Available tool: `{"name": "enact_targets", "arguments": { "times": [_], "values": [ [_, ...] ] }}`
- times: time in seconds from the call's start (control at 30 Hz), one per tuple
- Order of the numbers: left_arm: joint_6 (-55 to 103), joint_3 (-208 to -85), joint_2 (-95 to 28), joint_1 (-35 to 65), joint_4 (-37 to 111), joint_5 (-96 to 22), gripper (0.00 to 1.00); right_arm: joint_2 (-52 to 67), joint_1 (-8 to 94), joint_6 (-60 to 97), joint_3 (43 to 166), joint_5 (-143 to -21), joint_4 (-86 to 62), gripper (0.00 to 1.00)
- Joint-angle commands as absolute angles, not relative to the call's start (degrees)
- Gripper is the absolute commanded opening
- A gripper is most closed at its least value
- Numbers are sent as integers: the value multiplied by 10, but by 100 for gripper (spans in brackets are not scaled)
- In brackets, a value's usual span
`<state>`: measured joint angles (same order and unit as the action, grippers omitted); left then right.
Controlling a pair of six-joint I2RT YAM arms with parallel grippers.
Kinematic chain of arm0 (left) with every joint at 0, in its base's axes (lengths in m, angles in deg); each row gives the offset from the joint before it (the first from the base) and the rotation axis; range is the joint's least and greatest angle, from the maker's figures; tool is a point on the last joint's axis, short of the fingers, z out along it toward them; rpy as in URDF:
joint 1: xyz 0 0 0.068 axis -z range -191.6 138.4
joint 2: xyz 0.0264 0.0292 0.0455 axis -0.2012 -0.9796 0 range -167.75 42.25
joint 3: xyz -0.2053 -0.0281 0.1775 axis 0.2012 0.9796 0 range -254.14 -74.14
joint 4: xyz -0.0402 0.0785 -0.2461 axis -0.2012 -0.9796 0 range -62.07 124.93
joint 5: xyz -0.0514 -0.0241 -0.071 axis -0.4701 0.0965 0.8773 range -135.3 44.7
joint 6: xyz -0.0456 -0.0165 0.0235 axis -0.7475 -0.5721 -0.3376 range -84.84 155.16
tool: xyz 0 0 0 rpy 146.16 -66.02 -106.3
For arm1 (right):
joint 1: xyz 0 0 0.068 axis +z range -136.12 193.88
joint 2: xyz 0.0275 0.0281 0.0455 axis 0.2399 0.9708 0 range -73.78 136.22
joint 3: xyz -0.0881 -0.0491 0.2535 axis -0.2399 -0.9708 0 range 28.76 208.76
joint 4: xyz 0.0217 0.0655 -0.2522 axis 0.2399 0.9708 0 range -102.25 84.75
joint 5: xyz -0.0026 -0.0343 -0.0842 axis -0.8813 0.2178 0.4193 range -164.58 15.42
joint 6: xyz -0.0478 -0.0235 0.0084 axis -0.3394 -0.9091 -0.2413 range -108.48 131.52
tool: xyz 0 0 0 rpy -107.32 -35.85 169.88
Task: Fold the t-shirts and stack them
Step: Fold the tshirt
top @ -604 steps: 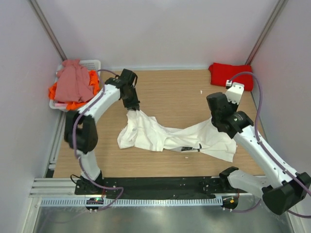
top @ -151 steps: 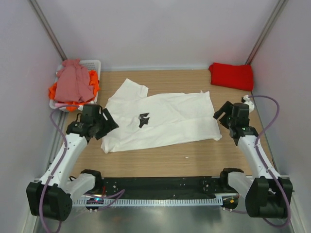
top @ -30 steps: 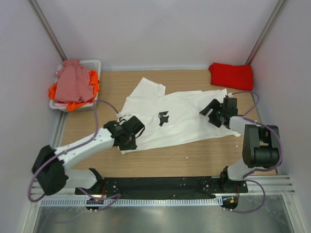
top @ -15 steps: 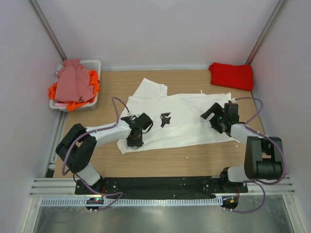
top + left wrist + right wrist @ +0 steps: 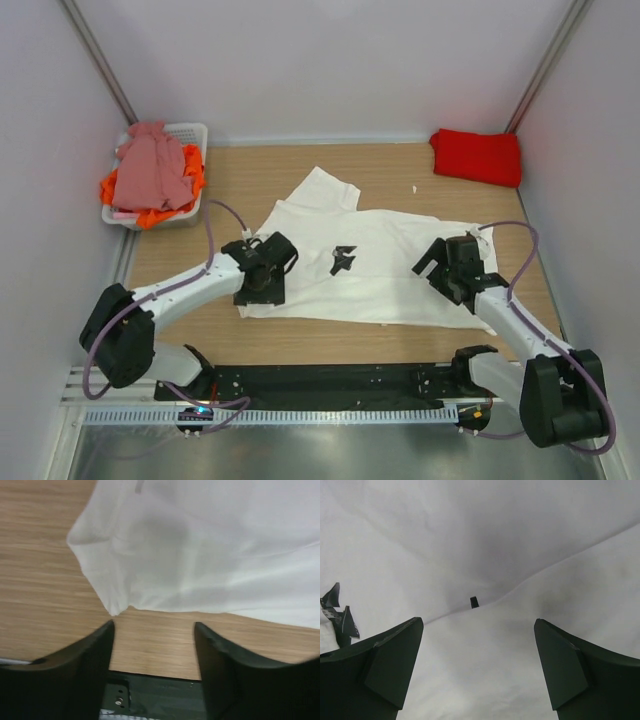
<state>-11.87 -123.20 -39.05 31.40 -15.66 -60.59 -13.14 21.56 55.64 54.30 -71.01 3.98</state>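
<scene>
The white t-shirt (image 5: 380,275) is being held flat by the table (image 5: 300,170). The left gripper (image 5: 153,626) and right gripper (image 5: 477,621) are being held apart, empty. A crooked fold is being risked by its bunched corner (image 5: 102,555).

Three shirts count singly: one white shirt (image 5: 390,275), one red shirt (image 5: 477,157), one pink shirt (image 5: 150,170). Orange cloth (image 5: 191,176) shows under the pink; whether it is one shirt or several cannot be told. There is one basket (image 5: 190,131), one table (image 5: 380,170) and two robot arms: left arm (image 5: 190,285), right arm (image 5: 515,325).
</scene>
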Motion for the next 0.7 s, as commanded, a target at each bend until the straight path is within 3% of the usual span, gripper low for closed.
{"name": "enact_targets", "arguments": {
  "times": [0.0,0.1,0.33,0.47,0.6,0.67],
  "values": [
    [-99,-1341,-343,309,-182,-683,73,-187,221,549,593,-636,95,100],
    [-32,-1462,-386,278,-129,-696,79,-241,224,549,572,-677,3,100],
    [71,-1754,-639,135,-14,-511,73,-326,264,585,349,-778,-376,100],
    [97,-1947,-852,84,-15,-424,68,-363,267,565,332,-798,-400,100],
    [86,-2193,-1020,55,-35,-318,77,-360,267,571,321,-806,-425,100],
    [76,-2235,-1071,45,-16,-294,82,-367,267,572,317,-806,-431,100]
  ]
}}
